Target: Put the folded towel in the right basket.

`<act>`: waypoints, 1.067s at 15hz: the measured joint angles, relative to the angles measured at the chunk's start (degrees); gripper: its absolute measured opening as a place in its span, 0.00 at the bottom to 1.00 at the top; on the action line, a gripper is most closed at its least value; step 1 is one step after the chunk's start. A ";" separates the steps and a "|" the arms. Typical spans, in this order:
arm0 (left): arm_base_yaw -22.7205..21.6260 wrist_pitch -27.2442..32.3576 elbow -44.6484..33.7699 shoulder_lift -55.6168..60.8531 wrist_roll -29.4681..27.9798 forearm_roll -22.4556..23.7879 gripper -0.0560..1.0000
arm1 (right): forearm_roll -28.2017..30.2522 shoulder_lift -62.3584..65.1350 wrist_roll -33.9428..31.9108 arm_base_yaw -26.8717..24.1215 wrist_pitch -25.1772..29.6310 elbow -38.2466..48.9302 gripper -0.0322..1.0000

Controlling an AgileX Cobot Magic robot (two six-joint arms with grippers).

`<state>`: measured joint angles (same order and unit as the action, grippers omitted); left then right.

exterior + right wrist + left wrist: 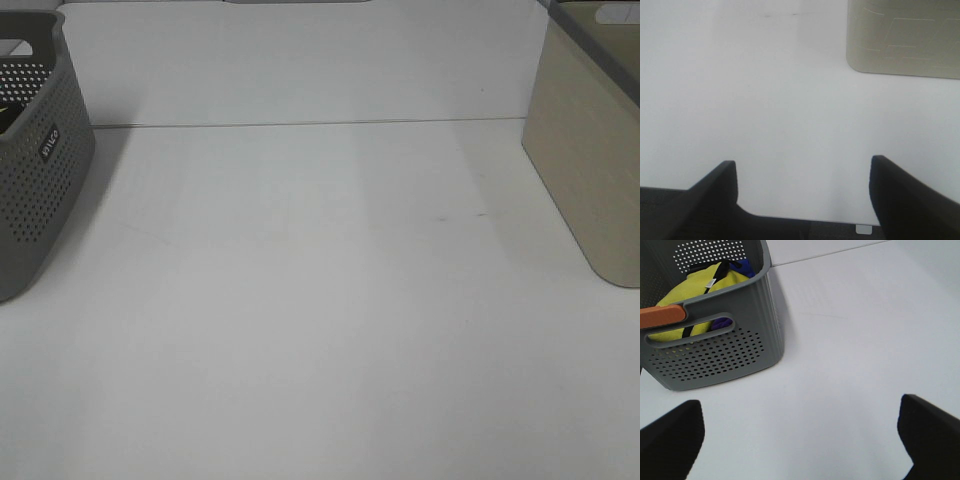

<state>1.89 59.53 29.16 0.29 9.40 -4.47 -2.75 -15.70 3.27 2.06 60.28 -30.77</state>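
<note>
The right basket (590, 160) is beige with a grey rim and stands at the table's right edge; it also shows in the right wrist view (905, 40). No folded towel lies on the table. A yellow cloth bundle (695, 287) with a black strap lies inside the grey perforated basket (715, 357) at the left (40, 170); I cannot tell whether it is the towel. My left gripper (800, 440) is open and empty over bare table beside the grey basket. My right gripper (805, 195) is open and empty near the table's front edge, short of the beige basket. Neither gripper shows in the exterior view.
The grey basket also holds something blue and purple (742, 265), and an orange piece (660, 316) sits at its rim. The white table (320, 300) runs between the two baskets. Its front edge shows in the right wrist view (805, 220).
</note>
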 joint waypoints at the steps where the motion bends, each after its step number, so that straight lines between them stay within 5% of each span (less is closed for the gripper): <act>1: 0.00 0.00 0.00 0.00 0.00 0.00 0.99 | 0.40 1.43 0.00 0.00 0.00 0.80 0.69; 16: 0.00 0.00 0.00 0.00 0.00 0.00 0.99 | 1.03 3.72 -0.06 0.00 0.23 1.72 0.69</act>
<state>1.89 59.53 29.16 0.29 9.40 -4.47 -1.72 -11.97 3.21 2.06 60.50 -29.05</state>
